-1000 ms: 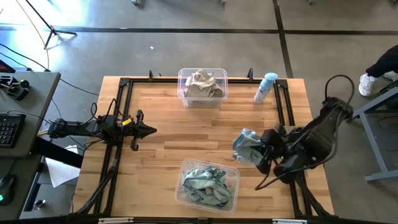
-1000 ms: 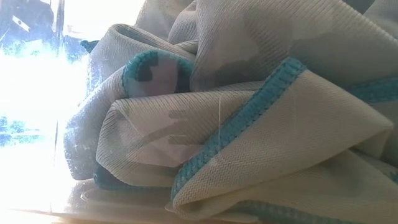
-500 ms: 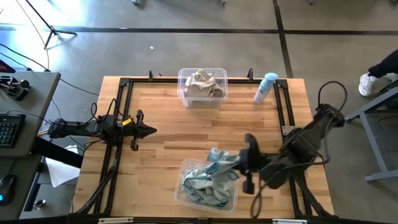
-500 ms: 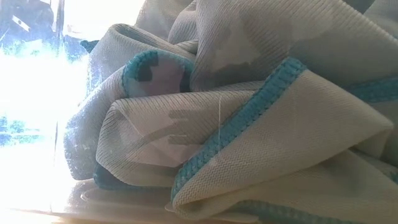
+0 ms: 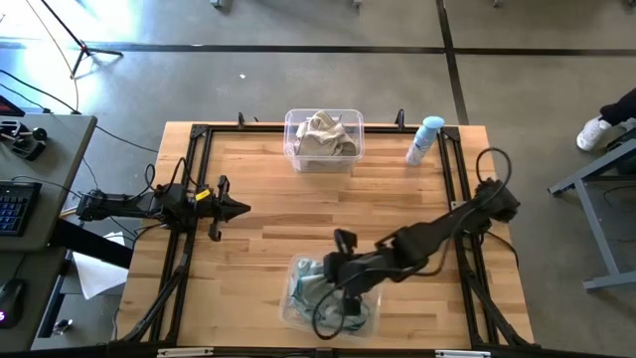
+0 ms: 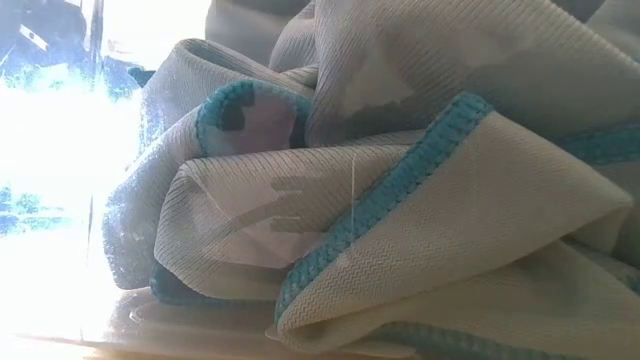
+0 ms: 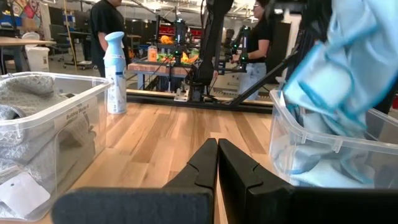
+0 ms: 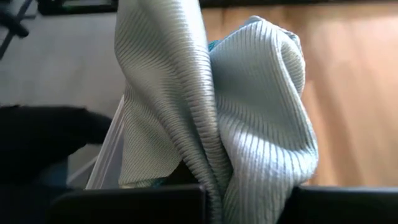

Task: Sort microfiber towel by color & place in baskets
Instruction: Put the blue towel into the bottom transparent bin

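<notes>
My right gripper (image 5: pixel 333 283) now over the near basket (image 5: pixel 294 268), clenched on 1 teal towel (image 8: pixel 249 124), spray bottle (image 5: pixel 424 139) well apart.

Two dark arms, black cable loops; left arm (image 5: pixel 149 204) shows yellow marking near wrist.

Overhead view evenly lit, soft shadows. Low view blown out by glare at its left; grey-beige towel (image 6: pixel 400 200) fills it, close but sharp. Right wrist view soft, background blurred
</notes>
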Action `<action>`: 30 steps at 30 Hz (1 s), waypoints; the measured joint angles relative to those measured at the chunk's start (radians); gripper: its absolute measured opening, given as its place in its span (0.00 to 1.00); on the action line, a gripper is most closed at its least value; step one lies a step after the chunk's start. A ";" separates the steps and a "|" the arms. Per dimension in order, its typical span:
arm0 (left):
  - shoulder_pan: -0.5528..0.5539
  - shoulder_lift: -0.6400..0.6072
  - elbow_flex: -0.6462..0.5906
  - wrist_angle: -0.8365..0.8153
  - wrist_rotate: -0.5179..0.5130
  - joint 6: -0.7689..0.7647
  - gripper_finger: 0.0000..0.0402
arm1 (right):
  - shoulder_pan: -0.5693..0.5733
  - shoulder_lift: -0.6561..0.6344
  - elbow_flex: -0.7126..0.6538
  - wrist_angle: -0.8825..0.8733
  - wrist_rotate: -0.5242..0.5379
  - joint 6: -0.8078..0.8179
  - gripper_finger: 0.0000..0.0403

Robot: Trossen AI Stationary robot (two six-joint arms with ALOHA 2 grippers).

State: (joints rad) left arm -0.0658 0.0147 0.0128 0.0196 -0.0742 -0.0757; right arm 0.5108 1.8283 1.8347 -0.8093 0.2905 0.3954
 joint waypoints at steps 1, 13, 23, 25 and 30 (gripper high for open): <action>0.000 0.000 0.000 0.000 0.000 0.000 0.00 | -0.003 0.015 0.000 0.003 -0.024 0.004 0.03; 0.000 0.000 0.000 0.000 0.000 0.000 0.00 | -0.008 0.168 0.000 -0.144 -0.154 0.121 0.03; 0.000 0.000 0.000 0.000 0.000 0.000 0.00 | -0.017 0.282 0.001 -0.165 -0.278 0.121 0.03; 0.000 0.000 0.000 0.000 0.000 0.000 0.00 | -0.021 0.288 0.001 -0.171 -0.293 0.121 0.03; 0.000 0.000 0.000 0.000 0.000 0.000 0.00 | -0.020 0.296 0.003 -0.171 -0.284 0.121 0.03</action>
State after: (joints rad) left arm -0.0658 0.0147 0.0128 0.0193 -0.0742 -0.0760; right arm 0.4904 2.1242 1.8381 -0.9805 0.0063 0.5162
